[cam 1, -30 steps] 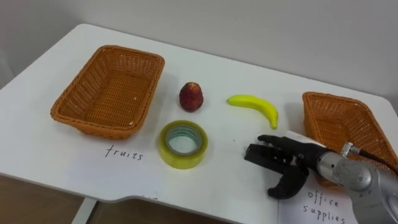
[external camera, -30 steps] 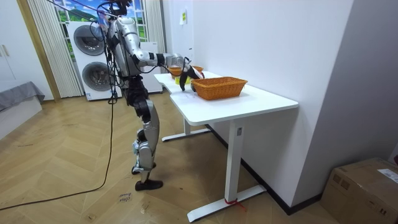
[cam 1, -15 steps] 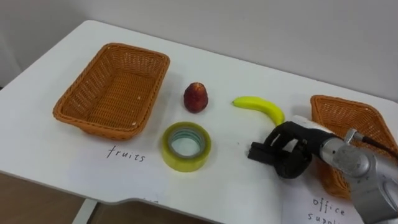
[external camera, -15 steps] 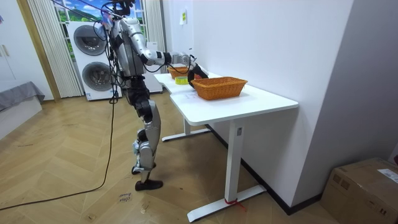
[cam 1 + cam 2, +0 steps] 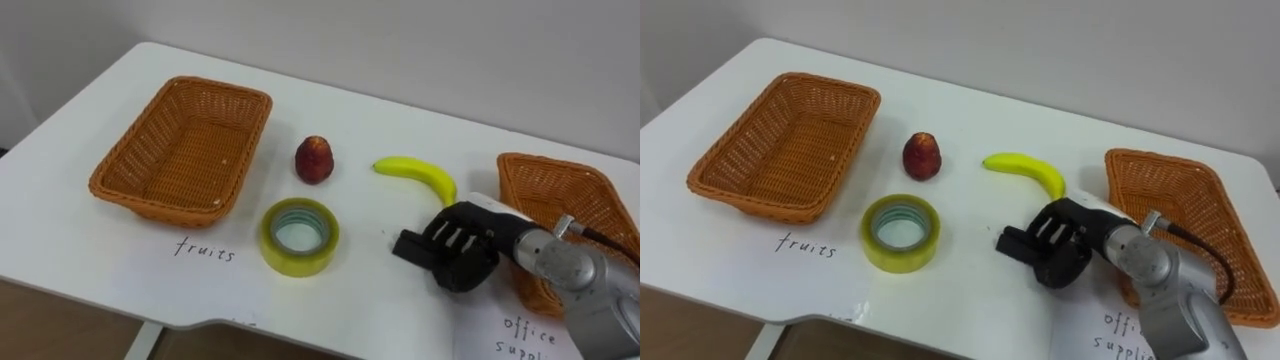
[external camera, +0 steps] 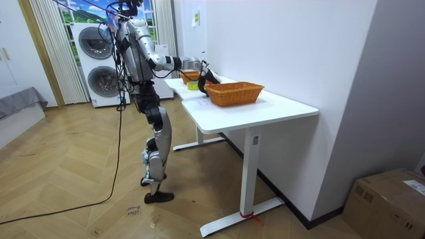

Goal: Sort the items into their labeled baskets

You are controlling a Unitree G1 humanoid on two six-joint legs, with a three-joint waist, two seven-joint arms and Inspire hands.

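- Eye views: white table (image 5: 80,250). The banana (image 5: 415,174) lies flat on it, right of centre, on bare tabletop between the two baskets.
- Banana's long axis runs left to right. The thin stem end points left toward the red fruit (image 5: 314,160); the blunter end bends down toward the robot's side. The arch bulges toward the far edge. Skin is plain yellow and smooth, with no marks that I can make out.
- Right hand (image 5: 455,250) comes in from the lower right and sits just beside the banana's lower end, on the near side. Whether it touches the banana cannot be told. Its fingers are curled into a fist with the knuckles up and a black block-shaped object inside them.
- Tape roll (image 5: 299,235), yellowish, lies flat with the hole up, nearer the robot than the red fruit.
- Left basket (image 5: 165,205), wicker, has nothing in it, and there is handwriting on the table below it.
- Right basket (image 5: 540,160), wicker, is at the right edge, behind the forearm. A written paper sheet (image 5: 485,335) lies in front of it.
- Room view: the robot stands upright at the table's far end, one arm out over the top. Stacked washing machines (image 6: 99,63) are behind it, and a cardboard box (image 6: 392,199) is on the floor at the room view's right.
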